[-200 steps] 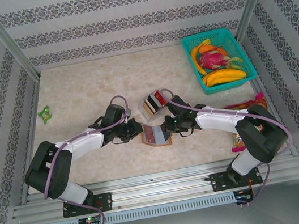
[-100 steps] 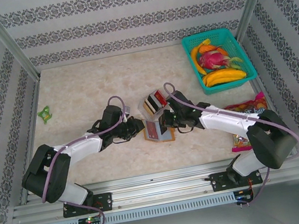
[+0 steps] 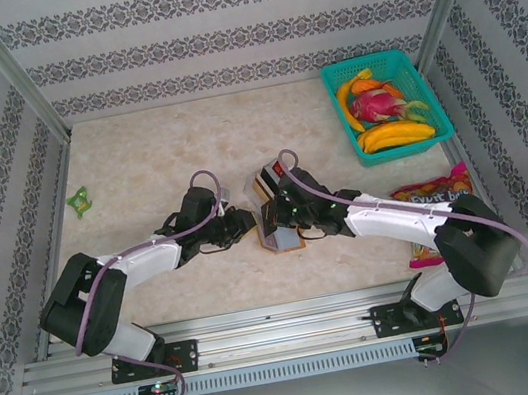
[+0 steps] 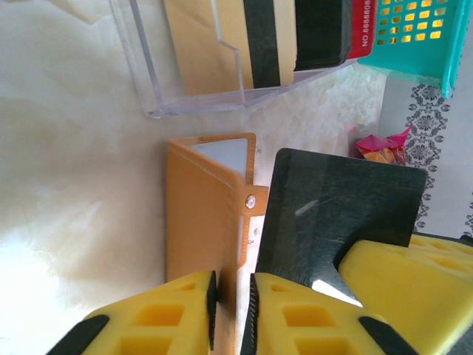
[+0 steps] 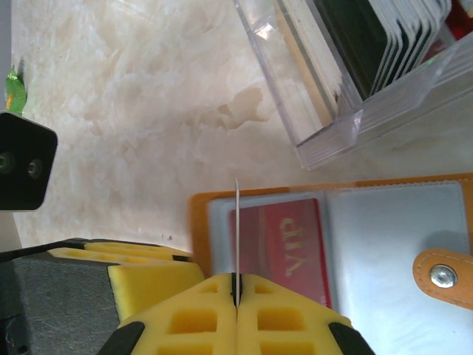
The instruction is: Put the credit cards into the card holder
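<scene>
The left end effector (image 4: 230,296) pinches one wall of the single orange leather-look folding card holder (image 4: 199,214). The right end effector (image 5: 236,285) is pressed together on one thin black plastic card (image 4: 336,207), close beside the open holder. Just ahead of its fingertips, one red plastic card (image 5: 284,244) marked "VIP" sits in a slot. Beyond, one clear plastic box (image 5: 332,140) holds more cards (image 5: 384,44).

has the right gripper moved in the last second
Yes. The right gripper has shifted left, farther from the teal plastic basket, now over the orange folding card holder.

Red card (image 5: 284,242) inside open card holder (image 5: 198,229)
</scene>
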